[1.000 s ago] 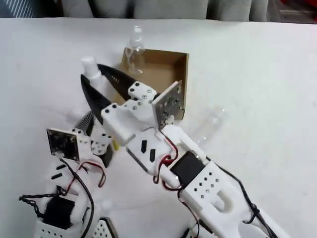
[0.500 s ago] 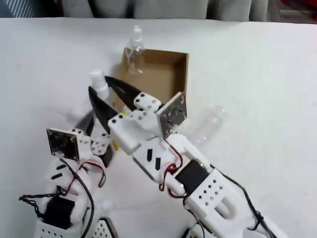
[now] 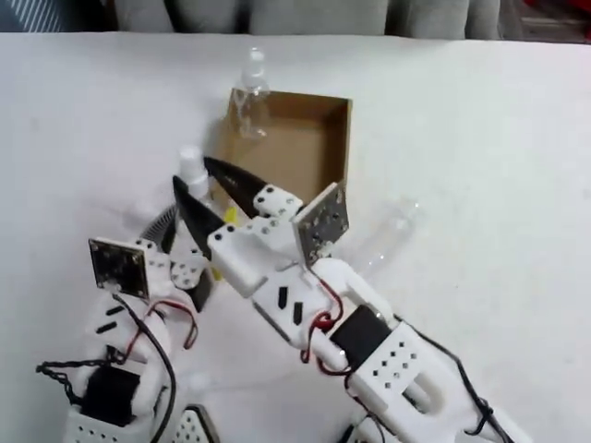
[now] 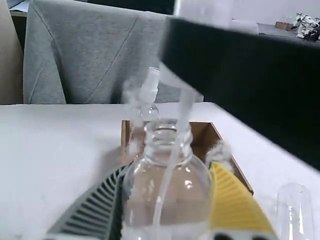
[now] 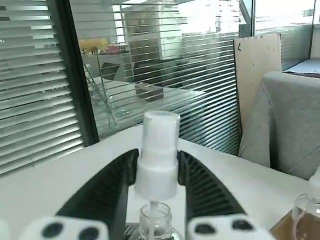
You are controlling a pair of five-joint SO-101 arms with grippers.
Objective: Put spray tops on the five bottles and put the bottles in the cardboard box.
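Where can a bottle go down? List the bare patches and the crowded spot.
Bare: the white table right of the clear bottle lying on its side; the stretch left of the brown cardboard box; most of the box floor. Crowded: at the box's near-left corner, where both arms meet around the white spray top.

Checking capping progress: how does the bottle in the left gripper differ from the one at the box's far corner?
The held bottle has an open neck, with the spray top above it and only its tube inside; the corner bottle already wears its top. The held bottle sits clamped in the left gripper; the corner bottle stands ungripped at the cardboard box. Both are clear and upright.
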